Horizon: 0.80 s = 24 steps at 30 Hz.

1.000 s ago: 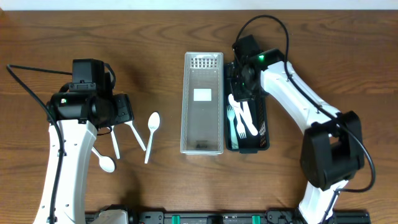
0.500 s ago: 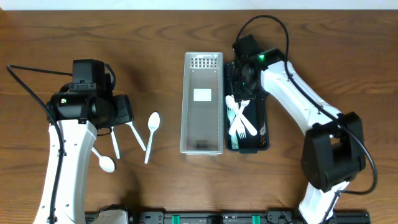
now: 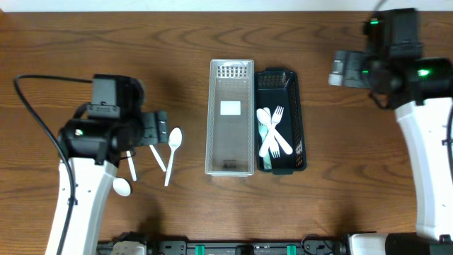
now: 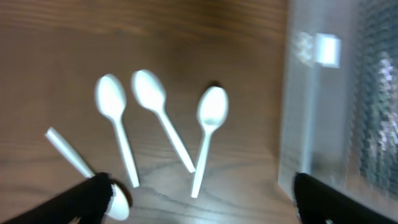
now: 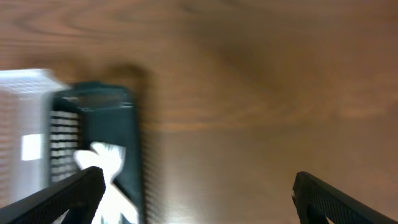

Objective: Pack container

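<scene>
White forks (image 3: 273, 134) lie in the black basket (image 3: 282, 76), which stands against the clear container (image 3: 231, 85) mid-tabletop (image 3: 354, 184). Spoons (image 4: 212, 106) lie apart, under the left pincer (image 4: 205, 198). It and the right pincer (image 5: 199, 198) gape wide, holding nothing.

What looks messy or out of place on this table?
Nothing looks spilled or broken. The white forks lie crossed in a loose pile in the dark basket, not lined up, and the spoons lie loose on the table at differing angles. The clear container between them holds no cutlery.
</scene>
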Each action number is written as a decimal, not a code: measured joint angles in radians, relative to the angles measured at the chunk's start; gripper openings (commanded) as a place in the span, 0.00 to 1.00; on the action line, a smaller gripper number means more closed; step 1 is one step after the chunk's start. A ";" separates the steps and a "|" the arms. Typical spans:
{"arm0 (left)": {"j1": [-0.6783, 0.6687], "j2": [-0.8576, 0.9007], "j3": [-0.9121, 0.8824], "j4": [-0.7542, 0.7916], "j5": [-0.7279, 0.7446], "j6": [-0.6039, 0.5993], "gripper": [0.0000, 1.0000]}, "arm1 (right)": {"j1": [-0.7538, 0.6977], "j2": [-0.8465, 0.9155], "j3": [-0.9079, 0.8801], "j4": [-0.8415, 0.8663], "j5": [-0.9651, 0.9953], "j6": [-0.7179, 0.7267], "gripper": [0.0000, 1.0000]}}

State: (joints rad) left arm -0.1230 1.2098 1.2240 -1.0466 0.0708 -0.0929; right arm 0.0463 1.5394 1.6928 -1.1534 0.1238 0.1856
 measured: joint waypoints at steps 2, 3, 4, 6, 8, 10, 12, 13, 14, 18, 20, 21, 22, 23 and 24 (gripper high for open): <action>-0.050 0.000 0.000 0.000 -0.002 0.016 0.98 | -0.061 0.014 -0.009 -0.003 -0.017 -0.010 0.99; -0.072 0.008 0.000 0.001 -0.003 0.021 0.98 | -0.089 0.023 -0.021 0.000 -0.037 -0.015 0.99; -0.090 0.020 0.000 0.001 -0.003 0.026 0.98 | -0.113 0.031 -0.035 0.003 -0.053 -0.019 0.99; -0.105 0.056 0.000 0.003 -0.003 0.036 0.98 | -0.149 0.044 -0.066 0.011 -0.075 -0.024 0.99; -0.107 0.109 0.000 0.005 -0.007 0.043 0.98 | -0.170 0.056 -0.102 0.031 -0.090 -0.030 0.99; -0.107 0.168 -0.002 0.008 -0.011 0.045 0.98 | -0.174 0.061 -0.143 0.055 -0.103 -0.034 0.99; -0.106 0.227 -0.008 0.013 -0.012 0.046 0.98 | -0.174 0.065 -0.171 0.068 -0.112 -0.037 0.99; -0.106 0.256 -0.009 0.016 -0.014 0.046 0.98 | -0.174 0.066 -0.180 0.074 -0.114 -0.038 0.99; -0.106 0.281 -0.010 0.019 -0.016 0.046 0.98 | -0.174 0.066 -0.188 0.078 -0.117 -0.038 0.99; -0.106 0.394 -0.014 0.050 -0.018 0.046 0.98 | -0.174 0.066 -0.198 0.088 -0.125 -0.038 0.99; -0.106 0.439 -0.022 0.079 -0.018 0.046 0.98 | -0.174 0.066 -0.198 0.089 -0.128 -0.038 0.99; -0.106 0.453 -0.026 0.094 -0.018 0.046 0.98 | -0.174 0.066 -0.198 0.089 -0.128 -0.038 0.99; -0.106 0.467 -0.034 0.115 -0.018 0.046 0.98 | -0.174 0.066 -0.198 0.089 -0.128 -0.038 0.99; -0.106 0.476 -0.044 0.134 -0.018 0.046 0.98 | -0.174 0.066 -0.198 0.089 -0.128 -0.038 0.99; -0.106 0.483 -0.060 0.156 -0.018 0.046 0.98 | -0.174 0.066 -0.198 0.089 -0.129 -0.038 0.99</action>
State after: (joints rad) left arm -0.2291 1.6924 1.1645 -0.8906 0.0525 -0.0471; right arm -0.1272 1.6054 1.4944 -1.0645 -0.0048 0.1478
